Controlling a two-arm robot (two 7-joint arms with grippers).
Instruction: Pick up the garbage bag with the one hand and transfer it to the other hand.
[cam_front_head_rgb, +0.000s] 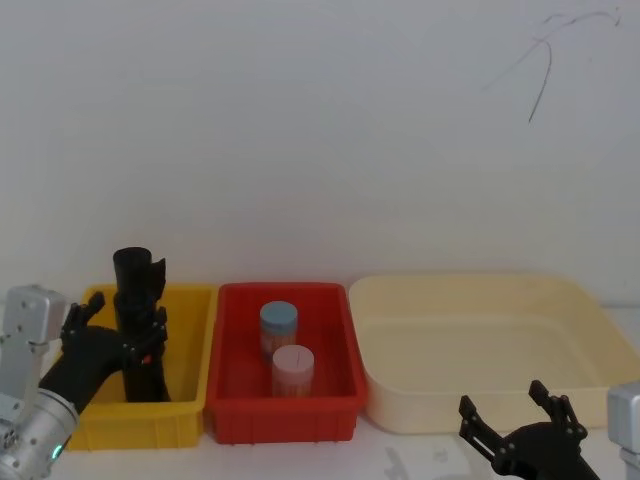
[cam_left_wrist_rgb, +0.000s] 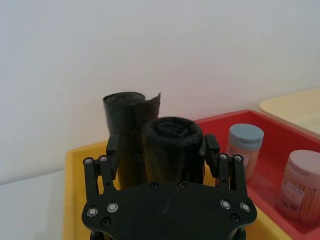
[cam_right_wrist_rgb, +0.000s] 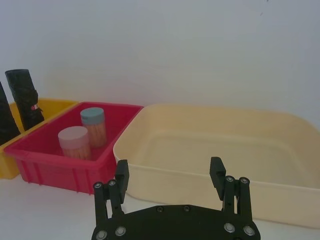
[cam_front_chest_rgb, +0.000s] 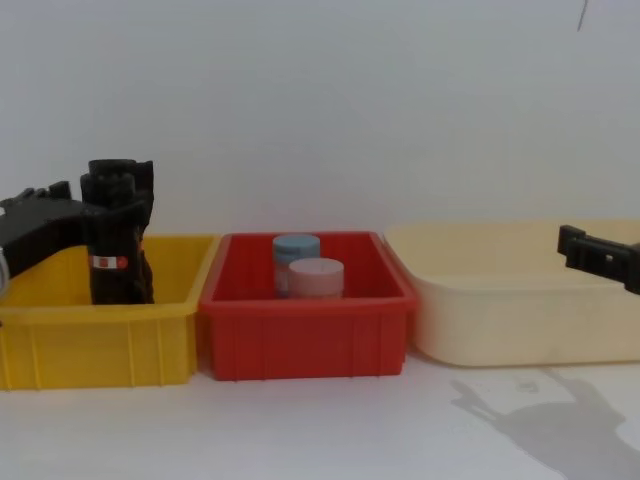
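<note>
Left gripper fingers open around the garbage bag in yellow bin; right gripper fingers spread, empty.

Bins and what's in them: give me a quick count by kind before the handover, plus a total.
Bins: 3 (yellow bin, red bin, cream tub)
Black bag rolls: 2 (labelled garbage bag and another labelled roll, both in the yellow bin)
Lidded jars: 2 (blue-lidded jar, pink-lidded jar, both in the red bin)
Total: 7
</note>
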